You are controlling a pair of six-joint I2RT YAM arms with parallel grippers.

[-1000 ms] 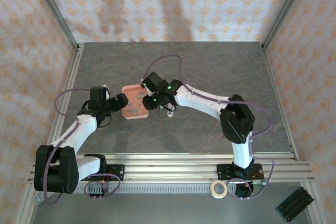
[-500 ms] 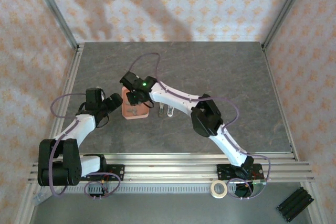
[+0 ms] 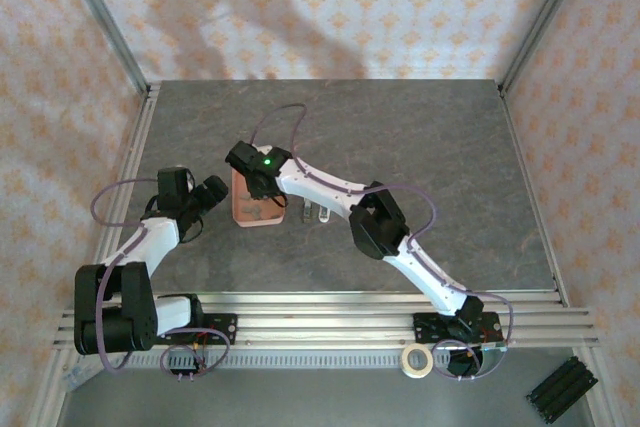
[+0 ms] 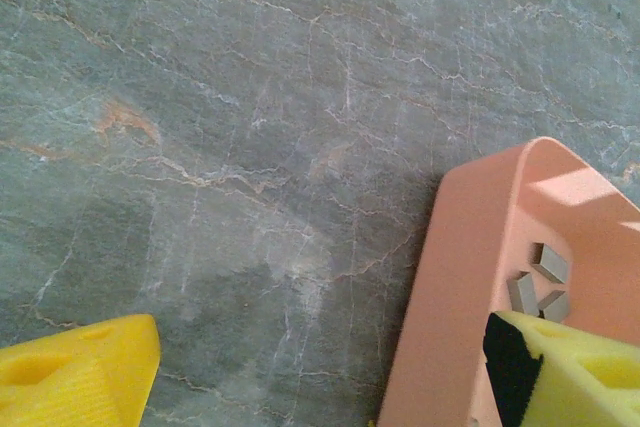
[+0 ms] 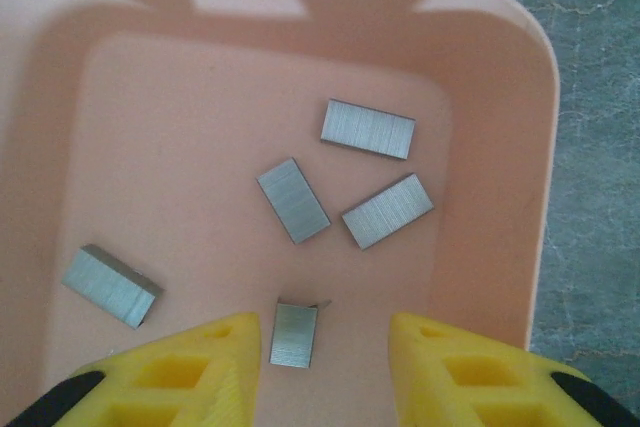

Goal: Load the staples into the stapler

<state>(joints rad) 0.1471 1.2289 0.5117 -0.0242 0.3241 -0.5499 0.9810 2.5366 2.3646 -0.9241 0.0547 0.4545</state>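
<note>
Left gripper [image 3: 212, 191]: I've backed it off a bit, it sits just left of the tray [image 3: 256, 215]. Jaws are wide apart and hold nothing. In its wrist view 1 yellow finger overlaps the tray wall; I can't tell if it touches.

Tray: 5 staples [image 5: 293, 200] lie loose and flat on the floor, none stacked.

Right gripper [image 3: 256, 175]: 1 s ago it was at the tray's right edge, over by the stapler. Now that arm is stretched further left and the gripper hangs over the tray. Jaws are partly apart, with 1 of the staples between the fingertips in the wrist view. It isn't clamped, gap on both sides.

Stapler [image 3: 320, 213]: on the table [image 4: 250, 147] just right of the tray, partly covered by the right arm. Too small to tell if the channel is open.

Meaning: I'm lined up for a pick and nothing is loaded yet. The next move probably needs a short drop and a close. The strip is thin and flat, so it may slide or tip out.
</note>
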